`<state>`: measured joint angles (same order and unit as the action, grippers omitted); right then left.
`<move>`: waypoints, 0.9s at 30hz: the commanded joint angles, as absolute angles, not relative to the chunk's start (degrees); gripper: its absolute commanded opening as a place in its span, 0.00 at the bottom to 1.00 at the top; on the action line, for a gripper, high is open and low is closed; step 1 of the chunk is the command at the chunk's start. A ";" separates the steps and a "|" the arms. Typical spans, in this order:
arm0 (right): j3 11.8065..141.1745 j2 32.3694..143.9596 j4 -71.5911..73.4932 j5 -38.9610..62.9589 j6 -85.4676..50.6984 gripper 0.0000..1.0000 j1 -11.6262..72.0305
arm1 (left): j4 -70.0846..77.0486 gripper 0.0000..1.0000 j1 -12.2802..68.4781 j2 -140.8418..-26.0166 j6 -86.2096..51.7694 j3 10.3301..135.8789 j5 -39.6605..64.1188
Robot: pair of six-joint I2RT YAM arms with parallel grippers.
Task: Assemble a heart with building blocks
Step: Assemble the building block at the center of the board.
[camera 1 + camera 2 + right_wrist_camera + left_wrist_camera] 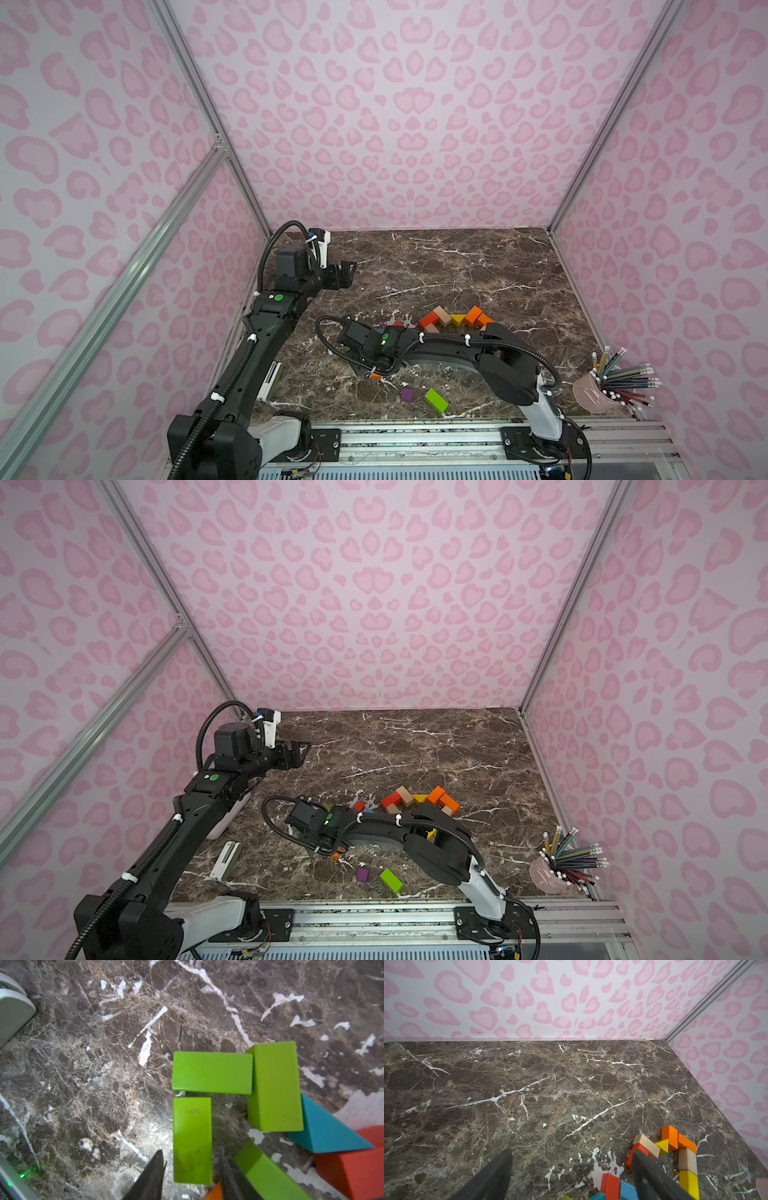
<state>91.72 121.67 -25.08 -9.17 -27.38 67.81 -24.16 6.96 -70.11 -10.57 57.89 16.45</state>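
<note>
The right gripper (192,1164) is down near the table's (457,266) middle, its jaws narrowly parted astride a green brick (192,1126) with a sliver of gap on each side; two more green bricks (212,1073) touch in an L just beyond it. The left gripper (572,1152) hangs wide and empty at 10 o'clock. A curved row of red, tan, yellow and orange blocks (453,318) lies toward 2 o'clock of centre, a purple cube (407,394) and a loose green brick (436,401) at 6 o'clock.
</note>
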 commanded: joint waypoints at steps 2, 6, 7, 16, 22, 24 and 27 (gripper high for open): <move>90.95 121.19 -24.80 -9.04 -26.87 0.50 67.94 | -21.30 0.91 6.94 -70.14 -10.29 57.92 16.96; 90.91 121.62 -24.77 -8.71 -26.75 0.53 67.94 | -21.35 0.91 6.90 -70.24 -10.30 57.90 17.09; 90.99 121.69 -24.65 -8.55 -26.65 0.53 67.93 | -21.32 0.91 6.91 -70.31 -10.28 57.93 17.05; 91.49 122.60 -24.36 -8.17 -26.32 0.44 67.93 | -21.27 0.91 6.86 -70.40 -10.30 57.82 17.18; 91.67 122.70 -24.09 -8.26 -26.13 0.39 67.94 | -21.34 0.91 6.93 -70.31 -10.35 57.82 17.06; 92.00 122.87 -24.16 -8.22 -26.06 0.39 67.94 | -21.36 0.91 6.93 -70.22 -10.28 57.79 17.01; 92.37 123.22 -24.33 -8.17 -26.01 0.38 67.94 | -21.37 0.91 6.91 -70.22 -10.20 57.75 16.91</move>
<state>91.39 122.87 -24.91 -8.12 -26.50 67.81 -24.16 6.92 -70.32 -10.59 57.80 16.62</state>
